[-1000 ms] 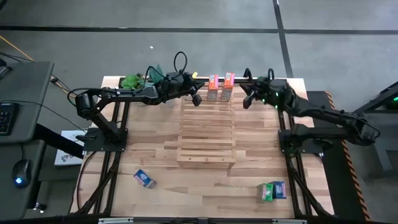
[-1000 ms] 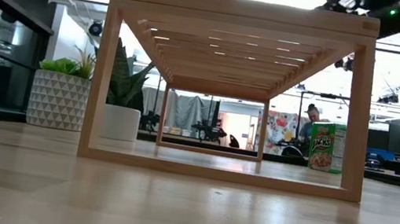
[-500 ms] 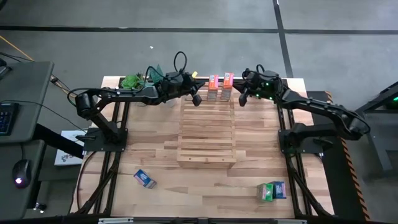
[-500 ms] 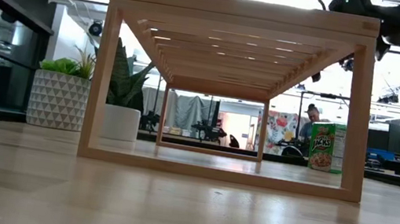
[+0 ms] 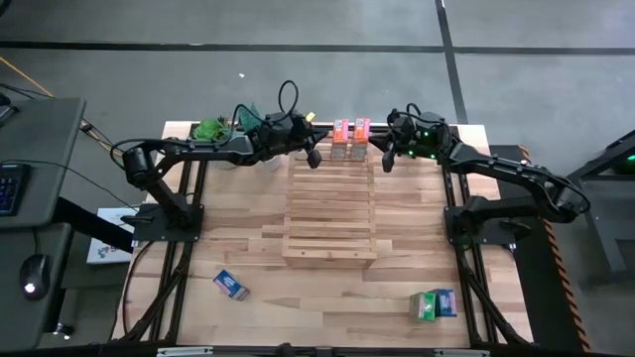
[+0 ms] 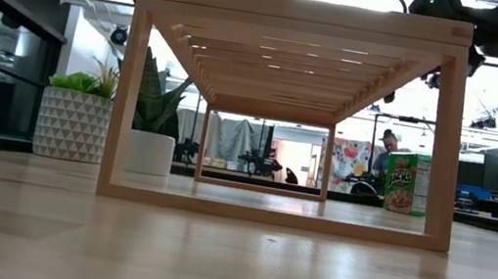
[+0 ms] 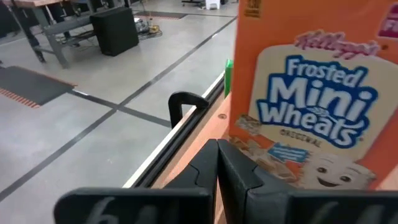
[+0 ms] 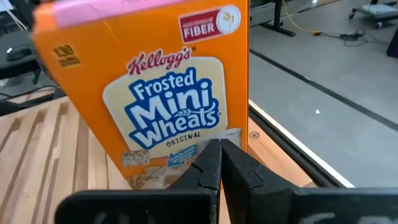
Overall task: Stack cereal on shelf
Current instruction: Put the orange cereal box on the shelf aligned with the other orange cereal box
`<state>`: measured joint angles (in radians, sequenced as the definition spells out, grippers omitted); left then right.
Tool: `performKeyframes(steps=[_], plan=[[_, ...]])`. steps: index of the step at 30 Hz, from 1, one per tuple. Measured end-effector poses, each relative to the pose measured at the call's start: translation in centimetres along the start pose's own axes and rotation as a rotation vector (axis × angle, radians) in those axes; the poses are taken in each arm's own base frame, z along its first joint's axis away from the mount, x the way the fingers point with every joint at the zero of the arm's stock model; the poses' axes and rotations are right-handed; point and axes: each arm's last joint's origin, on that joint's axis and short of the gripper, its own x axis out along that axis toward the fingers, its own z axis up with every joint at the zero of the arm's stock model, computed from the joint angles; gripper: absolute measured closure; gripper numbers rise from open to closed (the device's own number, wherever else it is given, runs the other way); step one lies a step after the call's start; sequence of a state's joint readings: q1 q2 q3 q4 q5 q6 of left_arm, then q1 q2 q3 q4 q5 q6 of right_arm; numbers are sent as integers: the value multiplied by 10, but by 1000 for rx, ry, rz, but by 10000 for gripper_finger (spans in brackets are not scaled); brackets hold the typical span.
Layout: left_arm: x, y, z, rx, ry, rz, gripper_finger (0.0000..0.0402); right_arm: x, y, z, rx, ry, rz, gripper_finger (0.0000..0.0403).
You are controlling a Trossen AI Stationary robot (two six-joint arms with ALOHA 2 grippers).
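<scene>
Potted plant: a green plant (image 5: 210,129) stands at the far left corner of the counter (image 5: 248,248); the low view shows it in a patterned white pot (image 6: 71,123).
Blue box: one small blue cereal box (image 5: 230,286) lies flat on the counter near its front left, well apart from the shelf.
Left gripper: the left gripper (image 5: 314,156) is at the far left corner of the shelf, just beside the left orange box; its fingers (image 7: 239,177) are pressed together and pinch nothing. The wrist view shows the box front directly ahead of the fingertips; contact cannot be told.
Shelf: the light-wood slatted shelf (image 5: 330,208) stands in the middle of the counter, its long side running from front to back.
Orange boxes: two orange cereal boxes stand upright side by side at the far end of the shelf, the left orange box (image 5: 340,139) and the right orange box (image 5: 360,137) touching or nearly so.
Right gripper: the right gripper (image 5: 387,162) is just beside the right orange box, on its outer side; its fingers (image 8: 210,168) are pressed together with nothing between them.
Green box: a green cereal box (image 5: 425,307) and a second blue box (image 5: 444,301) sit together on the counter at the front right.
</scene>
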<state>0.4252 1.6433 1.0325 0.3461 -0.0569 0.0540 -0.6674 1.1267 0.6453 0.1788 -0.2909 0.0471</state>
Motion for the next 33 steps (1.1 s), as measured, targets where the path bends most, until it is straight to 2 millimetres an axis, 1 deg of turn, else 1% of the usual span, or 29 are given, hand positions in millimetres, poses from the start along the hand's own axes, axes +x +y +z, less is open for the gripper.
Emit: performKeyframes(steps=[8,12,17,19,21,23,25,27,29,31,33], plan=[[0,-8,0,7,4,-21,401,0,1,-4,14,44,27,403],[0,-8,-1,8,7,-23,401,0,2,-5,16,48,75,403],[0,-8,-1,9,7,-22,401,0,2,-5,14,49,86,403],[0,-8,-2,32,20,-23,401,0,3,-5,15,54,93,403],[-4,-5,-4,80,65,-8,401,-3,3,-6,22,75,92,403],[-15,-1,3,97,91,35,401,-8,4,-8,20,103,84,403],[-31,5,15,96,90,66,401,-16,6,-9,11,135,37,403],[-49,9,24,95,108,69,401,-26,7,-8,10,146,-22,403],[-68,9,30,92,90,30,401,-37,9,-6,38,145,-80,403],[-88,6,31,73,53,-53,401,-49,10,-3,65,132,-142,403],[-105,1,22,50,8,-148,401,-59,11,-2,100,117,-218,403]])
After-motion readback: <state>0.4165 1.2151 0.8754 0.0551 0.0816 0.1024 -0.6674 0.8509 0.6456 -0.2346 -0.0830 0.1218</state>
